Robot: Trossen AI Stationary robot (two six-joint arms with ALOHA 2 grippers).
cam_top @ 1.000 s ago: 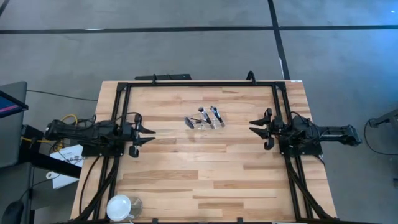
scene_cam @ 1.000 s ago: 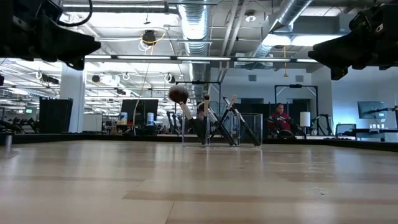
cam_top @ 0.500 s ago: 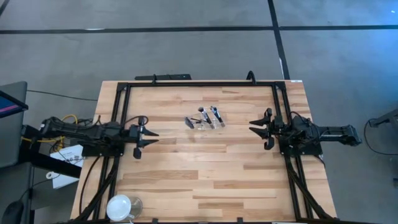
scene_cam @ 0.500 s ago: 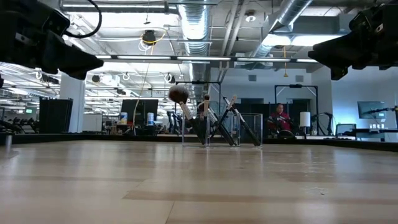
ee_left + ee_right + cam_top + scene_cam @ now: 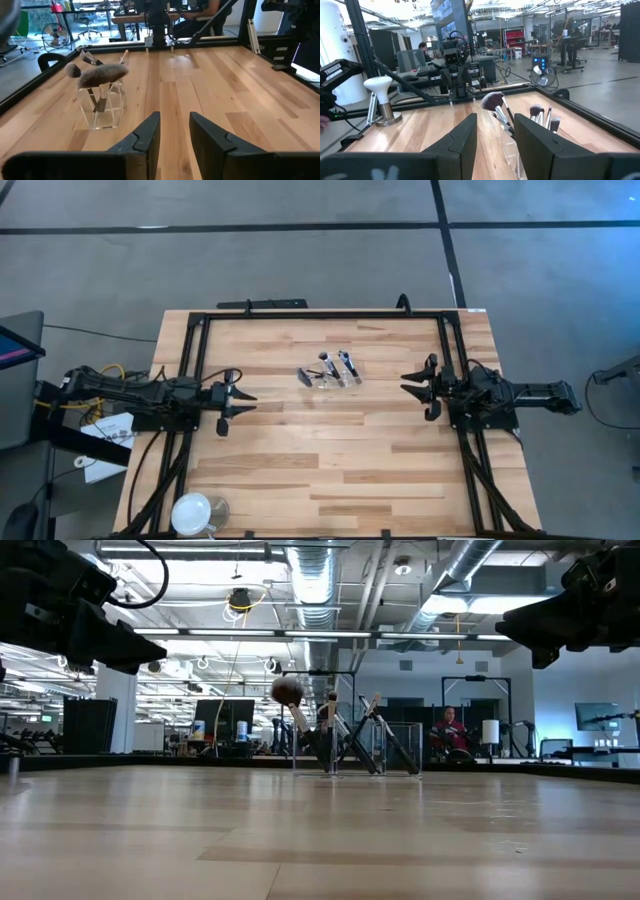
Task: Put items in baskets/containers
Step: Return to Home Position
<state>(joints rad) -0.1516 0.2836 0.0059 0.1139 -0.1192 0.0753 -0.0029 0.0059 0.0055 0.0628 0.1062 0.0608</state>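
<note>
Makeup brushes are leaning heads-up in the clear organizer, just twelve o'clock of worktop centre, sparing the bristles. Left claw at nine and right claw at three o'clock are hovering, narrowly spread, empty, apparently parked.

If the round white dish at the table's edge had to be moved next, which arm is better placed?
Left. The white dish sits on the left arm's side of the table. The left gripper hangs open and empty nearer it; the right gripper is far across.

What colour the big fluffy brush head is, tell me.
Greyish brown; the brush head shows best in the left wrist view.
</note>
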